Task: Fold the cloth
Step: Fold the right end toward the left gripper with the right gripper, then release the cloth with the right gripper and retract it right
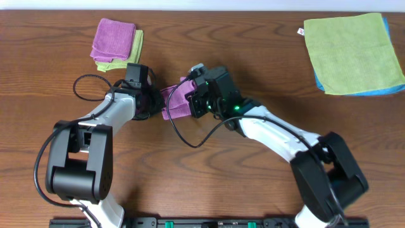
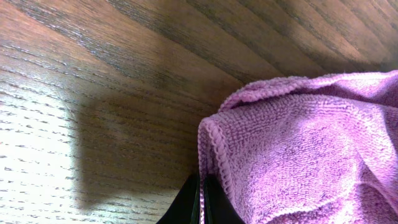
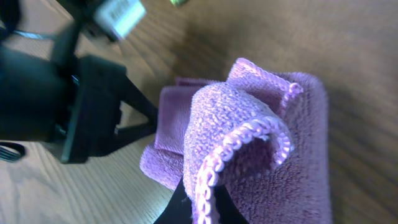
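A purple cloth [image 1: 178, 101] lies bunched and partly folded at the table's middle, between my two grippers. My left gripper [image 1: 154, 100] is at its left edge, shut on the cloth's hem [image 2: 201, 186]; the cloth [image 2: 298, 149] fills the right of the left wrist view. My right gripper [image 1: 195, 101] is at its right side, shut on a stitched edge [image 3: 205, 193], with the cloth [image 3: 292, 155] folded over itself. The left gripper [image 3: 93, 118] shows dark to the left of the cloth in the right wrist view.
A folded purple cloth [image 1: 115, 41] on a yellow-green one lies at the back left. A green cloth on a blue one [image 1: 354, 54] lies at the back right. Black cables loop from my arms above the wooden table [image 1: 209, 177].
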`<state>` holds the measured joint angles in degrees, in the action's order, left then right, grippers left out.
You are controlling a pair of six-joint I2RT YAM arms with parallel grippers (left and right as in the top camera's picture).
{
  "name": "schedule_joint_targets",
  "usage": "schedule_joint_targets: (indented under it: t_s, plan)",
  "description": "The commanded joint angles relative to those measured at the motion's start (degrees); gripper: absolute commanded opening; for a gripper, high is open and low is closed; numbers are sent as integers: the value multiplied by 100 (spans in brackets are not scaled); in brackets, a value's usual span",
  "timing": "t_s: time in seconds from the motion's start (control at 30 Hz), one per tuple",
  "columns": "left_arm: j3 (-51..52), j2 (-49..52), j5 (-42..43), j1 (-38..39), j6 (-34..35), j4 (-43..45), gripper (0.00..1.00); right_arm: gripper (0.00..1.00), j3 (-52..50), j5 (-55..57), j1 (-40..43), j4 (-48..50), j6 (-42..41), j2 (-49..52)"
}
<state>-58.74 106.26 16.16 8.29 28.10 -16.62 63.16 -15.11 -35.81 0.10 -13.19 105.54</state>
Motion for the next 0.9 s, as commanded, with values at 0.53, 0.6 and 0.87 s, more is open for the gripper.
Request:
schedule_joint_targets:
  t_s: [0.53, 0.6, 0.87]
  plan:
    - [-55, -186, 144, -129, 31, -11, 6, 55, 1110, 31, -514, -302, 170, 826]
    - [-57, -363, 127, -229, -7, -26, 6, 56, 1110, 26, -516, -315, 168, 826]
    - [-57, -1067, 122, -673, -297, -278, 6, 64, 1351, -96, -507, -378, 146, 802]
